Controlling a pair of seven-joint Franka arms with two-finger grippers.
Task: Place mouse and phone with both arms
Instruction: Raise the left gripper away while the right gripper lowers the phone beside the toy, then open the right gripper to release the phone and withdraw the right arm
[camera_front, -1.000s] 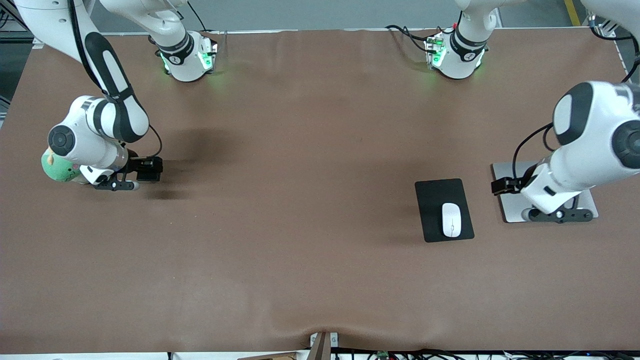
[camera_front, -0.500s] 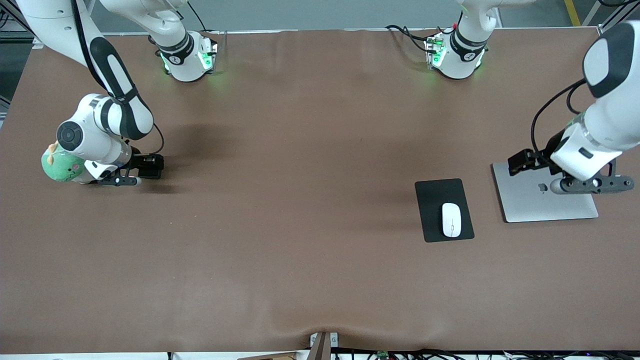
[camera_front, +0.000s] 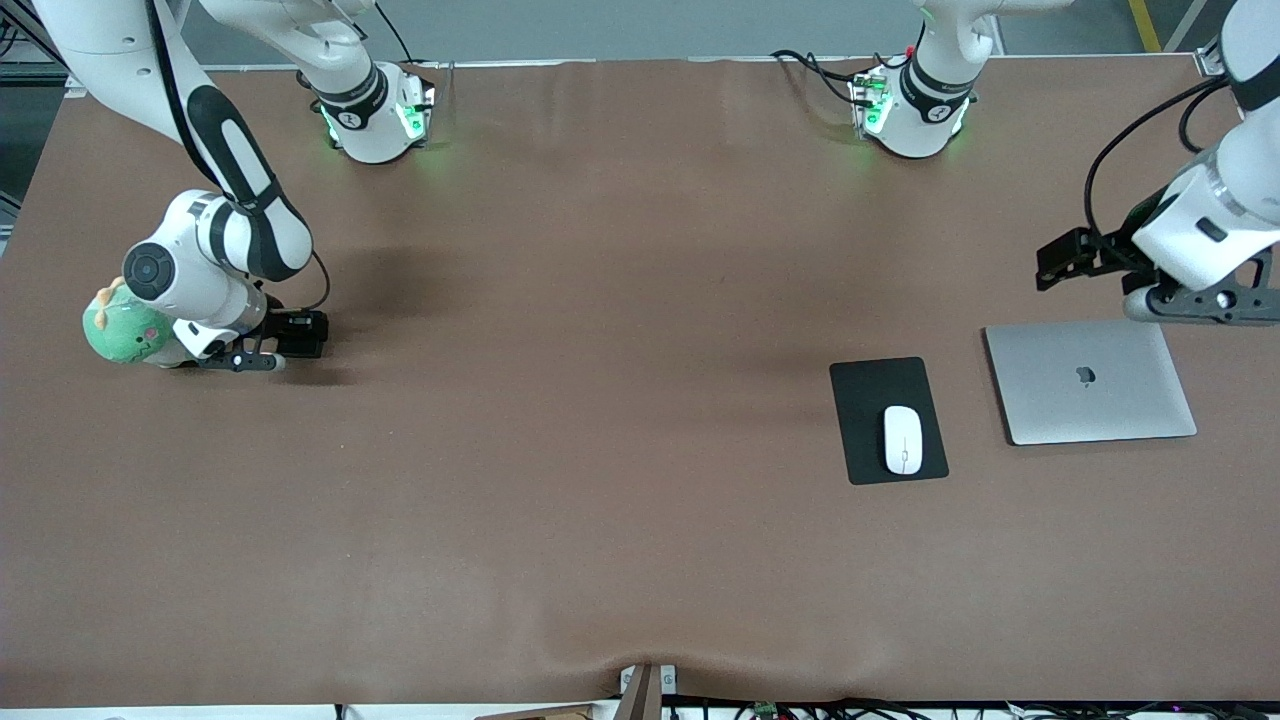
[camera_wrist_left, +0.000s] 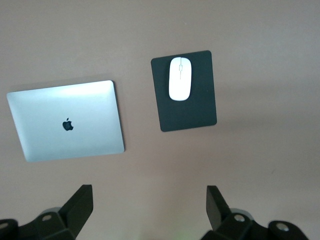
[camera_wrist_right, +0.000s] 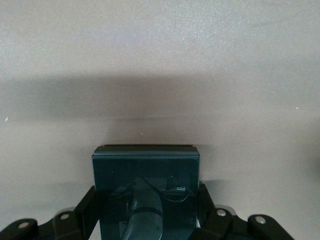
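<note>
Gripping the phone (camera_wrist_right: 145, 190) between its two fingers, the right gripper (camera_front: 240, 362) sits low over the brown table (camera_front: 600, 300) at the right arm's end; in the right wrist view the dark, glossy slab fills the space between the black fingers (camera_wrist_right: 85, 212), which press its two sides, and its free edge points out over bare tabletop. In the front view the phone itself is hard to make out under the wrist. A green plush toy (camera_front: 122, 332) lies just beside the right arm's wrist, and whether they touch cannot be told. The left gripper (camera_front: 1200, 300) hangs in the air at the left arm's end of the table, over the tabletop close to the edge of a closed silver laptop (camera_front: 1090, 382) that lies toward the bases; its fingers (camera_wrist_left: 77, 207) stand wide apart with nothing between them, as the left wrist view shows. The mouse (camera_front: 902, 439) rests on a black mouse pad (camera_front: 870, 400), in the part of the pad nearer the front camera, and the pad lies just beside the laptop, on the side toward the right arm's end of the table.
</note>
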